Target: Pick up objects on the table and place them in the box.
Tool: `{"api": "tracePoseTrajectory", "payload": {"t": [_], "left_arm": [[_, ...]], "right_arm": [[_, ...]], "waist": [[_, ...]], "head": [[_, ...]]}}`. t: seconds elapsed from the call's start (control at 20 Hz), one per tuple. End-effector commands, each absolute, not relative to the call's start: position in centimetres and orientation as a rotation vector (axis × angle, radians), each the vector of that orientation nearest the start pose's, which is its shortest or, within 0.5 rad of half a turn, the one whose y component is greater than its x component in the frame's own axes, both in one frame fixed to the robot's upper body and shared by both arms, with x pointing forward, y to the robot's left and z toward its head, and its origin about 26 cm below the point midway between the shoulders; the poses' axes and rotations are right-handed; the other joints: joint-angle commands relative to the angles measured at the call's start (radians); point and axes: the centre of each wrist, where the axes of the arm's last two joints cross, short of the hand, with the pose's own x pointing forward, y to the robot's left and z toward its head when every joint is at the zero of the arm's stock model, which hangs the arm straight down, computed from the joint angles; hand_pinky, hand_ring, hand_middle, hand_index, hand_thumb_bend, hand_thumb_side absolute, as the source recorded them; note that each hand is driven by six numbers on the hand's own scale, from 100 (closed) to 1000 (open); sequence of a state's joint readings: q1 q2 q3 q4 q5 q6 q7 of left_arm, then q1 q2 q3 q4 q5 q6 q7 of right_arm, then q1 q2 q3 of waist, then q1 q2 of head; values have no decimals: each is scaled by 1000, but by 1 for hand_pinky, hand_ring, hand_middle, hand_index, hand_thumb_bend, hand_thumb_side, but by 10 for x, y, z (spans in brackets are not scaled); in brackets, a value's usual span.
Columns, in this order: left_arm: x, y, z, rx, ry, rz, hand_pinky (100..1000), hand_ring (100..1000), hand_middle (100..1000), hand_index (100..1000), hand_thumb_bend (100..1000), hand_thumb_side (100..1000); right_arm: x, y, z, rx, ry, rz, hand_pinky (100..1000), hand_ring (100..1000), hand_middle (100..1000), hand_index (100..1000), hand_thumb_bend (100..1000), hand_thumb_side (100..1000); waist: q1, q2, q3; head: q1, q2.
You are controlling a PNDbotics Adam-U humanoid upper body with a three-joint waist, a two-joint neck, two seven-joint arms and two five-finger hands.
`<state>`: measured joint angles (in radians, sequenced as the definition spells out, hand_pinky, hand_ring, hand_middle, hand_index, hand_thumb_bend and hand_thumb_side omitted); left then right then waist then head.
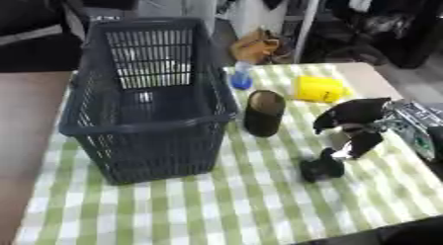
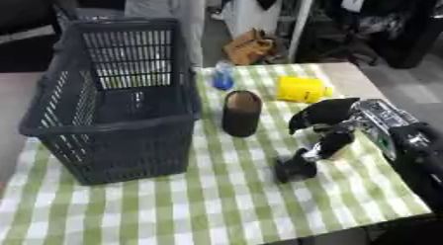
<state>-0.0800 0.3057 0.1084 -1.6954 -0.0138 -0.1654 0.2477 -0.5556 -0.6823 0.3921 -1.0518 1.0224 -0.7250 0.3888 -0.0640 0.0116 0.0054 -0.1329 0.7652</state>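
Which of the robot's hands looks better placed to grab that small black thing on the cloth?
The right. Its right hand hangs just above the small black object, fingers pointing down toward it. No left hand shows in either view, and the basket stands on that side.

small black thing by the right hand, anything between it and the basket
Nothing visible lies on the cloth between the small black thing and the basket. The brown cup lies farther back, and the right hand hovers above the thing.
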Motion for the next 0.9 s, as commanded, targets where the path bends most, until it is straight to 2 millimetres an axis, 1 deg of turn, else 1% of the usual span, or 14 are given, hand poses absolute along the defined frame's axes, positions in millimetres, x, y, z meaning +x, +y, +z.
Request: {"api": "tracePoseTrajectory", "payload": {"t": [0.05, 0.9], "left_arm": [[295, 333, 80, 480, -1991, -7, 387, 795, 735, 804, 446, 933], [295, 334, 80, 485, -1991, -8, 387, 796, 735, 804, 447, 933]], "right_arm": [[398, -372, 90, -377, -885, 2519, 865, 878, 847, 875, 480, 962], [394, -374, 85, -338, -856, 2522, 862, 874, 843, 872, 484, 970]], "waist": [[1, -9, -1], [0, -9, -4]], "head": [[0, 5], [2, 5]]}}
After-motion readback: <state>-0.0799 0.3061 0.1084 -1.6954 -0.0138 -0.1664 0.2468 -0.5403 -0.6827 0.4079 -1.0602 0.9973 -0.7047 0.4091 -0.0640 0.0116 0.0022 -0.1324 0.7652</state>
